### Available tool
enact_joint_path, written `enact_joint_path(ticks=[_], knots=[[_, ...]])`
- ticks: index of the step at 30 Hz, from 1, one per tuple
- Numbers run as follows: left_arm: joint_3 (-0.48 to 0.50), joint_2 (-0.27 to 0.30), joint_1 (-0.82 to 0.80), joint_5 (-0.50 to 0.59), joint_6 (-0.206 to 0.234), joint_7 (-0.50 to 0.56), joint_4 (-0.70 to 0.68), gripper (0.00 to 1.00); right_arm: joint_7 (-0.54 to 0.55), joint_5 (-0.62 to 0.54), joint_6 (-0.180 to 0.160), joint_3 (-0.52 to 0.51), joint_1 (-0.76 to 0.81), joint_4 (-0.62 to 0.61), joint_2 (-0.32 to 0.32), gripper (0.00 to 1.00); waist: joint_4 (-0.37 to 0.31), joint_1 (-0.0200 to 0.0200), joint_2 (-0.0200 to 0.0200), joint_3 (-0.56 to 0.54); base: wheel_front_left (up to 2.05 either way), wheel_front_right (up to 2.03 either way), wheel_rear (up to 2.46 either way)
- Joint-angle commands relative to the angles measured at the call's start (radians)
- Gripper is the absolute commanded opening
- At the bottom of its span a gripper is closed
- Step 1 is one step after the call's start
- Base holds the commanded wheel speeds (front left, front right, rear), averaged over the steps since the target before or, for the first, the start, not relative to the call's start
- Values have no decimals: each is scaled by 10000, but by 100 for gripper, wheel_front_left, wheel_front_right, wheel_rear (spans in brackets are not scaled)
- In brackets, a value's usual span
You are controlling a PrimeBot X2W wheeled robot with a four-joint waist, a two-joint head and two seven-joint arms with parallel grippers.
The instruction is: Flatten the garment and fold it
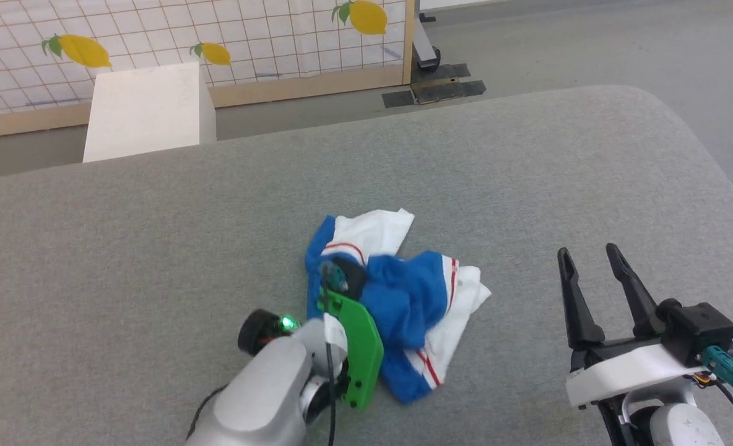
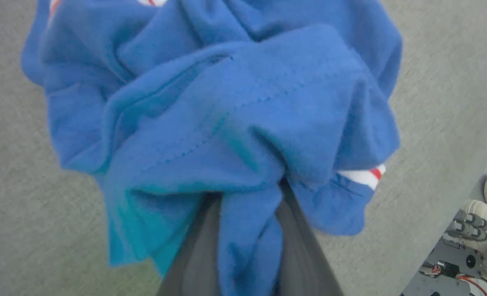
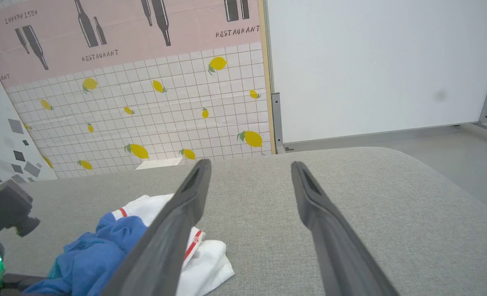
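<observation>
1. We note the garment [image 1: 403, 303] crumpled near the middle of the table [image 1: 156, 248].
2. Left claw [image 2: 247, 193] pinches a blue fold of it.
3. Right claw [image 1: 589, 251] stands wide, clear of the heap, towards the right edge.

The garment [image 1: 403, 303] is seen as soft, matt knit cloth with stitched seams. Beneath the garment, the tabletop [image 1: 156, 248] is covered in rough, matt grey fabric.

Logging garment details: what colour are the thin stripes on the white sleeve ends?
Red stripes on the garment; clearest in the head view.
</observation>
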Motion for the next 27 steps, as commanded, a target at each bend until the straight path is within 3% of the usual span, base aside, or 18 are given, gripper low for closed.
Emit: enact_joint_path(ticks=[1, 4, 5, 6, 11, 19, 24, 27], knots=[[-147, 16, 166, -110, -88, 446, 188, 0, 55, 31, -15, 20, 84, 30, 1, 100, 99, 0, -1, 26, 0, 0, 0], [-195, 44, 170, -297, -141, 776, 193, 0, 77, 30, -15, 36, 87, 43, 1, 100, 247, 0, -1, 65, 0, 0, 0], [-101, 70, 119, -319, -131, 498, 9, 46, 83, 29, -15, 46, 78, 41, 1, 100, 304, 0, -1, 81, 0, 0, 0], [16, 92, 78, -314, -62, 155, -173, 100, 87, 25, -15, 47, 71, 40, 1, 100, 354, 0, -1, 89, 0, 0, 0], [984, 262, 146, -363, 420, -2430, -1529, 100, 80, 9, -15, 16, 3, -5, 1, 100, 668, 0, -1, 100, 0, 0, 0], [2336, 1221, 1527, -37, 1420, -5624, -3782, 100, 78, -24, -15, -106, 25, 0, 1, 100, 1269, 0, -1, 38, 0, 0, 0], [3165, 1654, 2769, 189, 2073, -6586, -4586, 100, 587, -220, -15, -301, -53, 214, 1, 100, 1674, 0, -1, 244, 0, 0, 0], [3739, 1622, 3447, 310, 2313, -6726, -5090, 100, 1596, -262, -15, -391, -207, 606, 1, 100, 1926, 0, -1, 439, 0, 0, 0]])
